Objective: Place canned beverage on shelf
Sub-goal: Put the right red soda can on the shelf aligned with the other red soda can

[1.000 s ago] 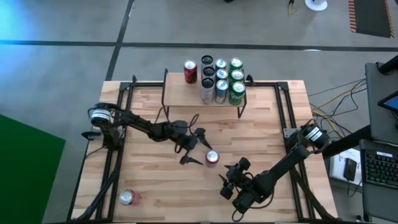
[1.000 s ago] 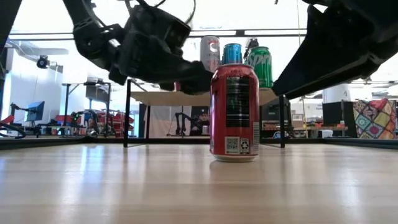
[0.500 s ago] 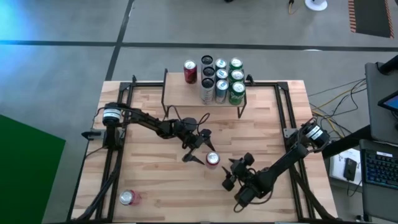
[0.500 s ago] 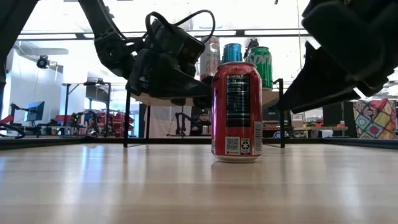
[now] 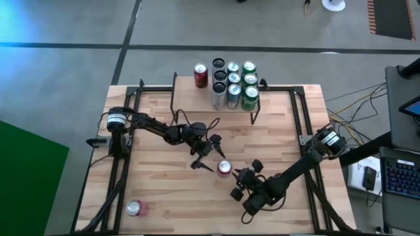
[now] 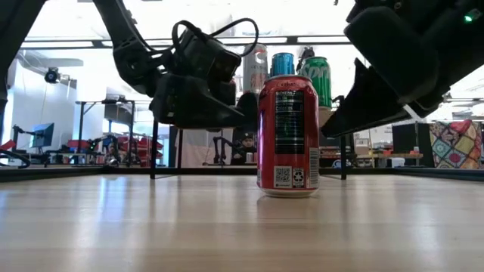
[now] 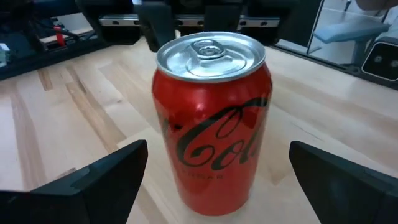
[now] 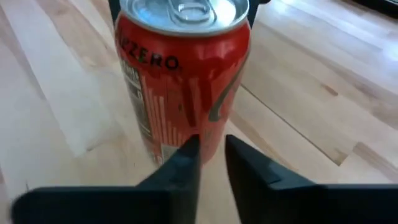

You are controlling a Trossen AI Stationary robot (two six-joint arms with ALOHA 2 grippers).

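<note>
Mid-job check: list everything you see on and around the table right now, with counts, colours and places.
Red can: one, red, upright mid-table between both grippers.
Second red can: one, red, near front-left table corner.
Shelf: one, light wood on black legs, at table's far edge.
Cans on shelf: about ten; one red standing apart to the left, the rest silver, dark, blue and green, clustered.
Table: one, light wood.
Left gripper: open, fingers either side of the mid-table can, not touching.
Right gripper: fingers nearly together, pointed at the same can.

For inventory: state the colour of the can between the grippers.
Red with a silver top; left wrist view shows it best.
</note>
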